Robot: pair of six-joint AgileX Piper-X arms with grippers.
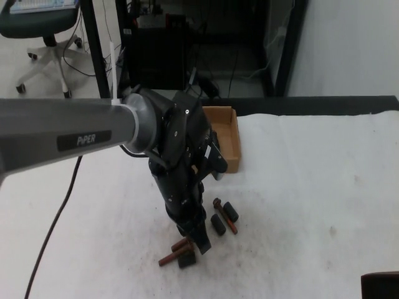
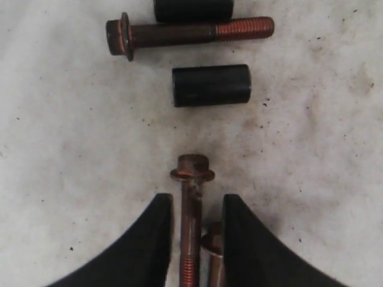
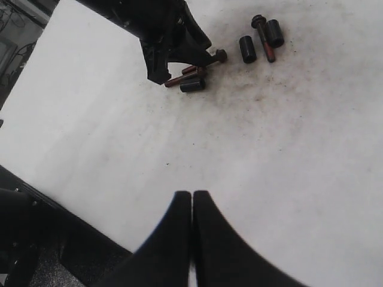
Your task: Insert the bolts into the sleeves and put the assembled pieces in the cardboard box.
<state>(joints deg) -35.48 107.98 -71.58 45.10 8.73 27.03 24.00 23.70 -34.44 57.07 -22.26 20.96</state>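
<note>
White, speckled worktop (image 1: 312, 187) runs back to a dark far edge, where the cardboard box (image 1: 227, 134) sits. From the left edge the left arm (image 1: 62, 131) reaches in and bends steeply down toward the near edge. Its left gripper (image 2: 198, 200) is spread, fingers straddling a bolt (image 2: 191, 221) lying flat, with a second bolt (image 2: 212, 251) just beside. Past that bolt's head lie a sleeve (image 2: 210, 85), a third bolt (image 2: 185, 33) and another sleeve (image 2: 192, 9). Well apart, the right gripper (image 3: 191, 200) hangs pressed closed over bare worktop.

Sleeves (image 1: 217, 224), seemingly 3 bolts (image 2: 173, 34), before box (image 1: 227, 134)
</note>
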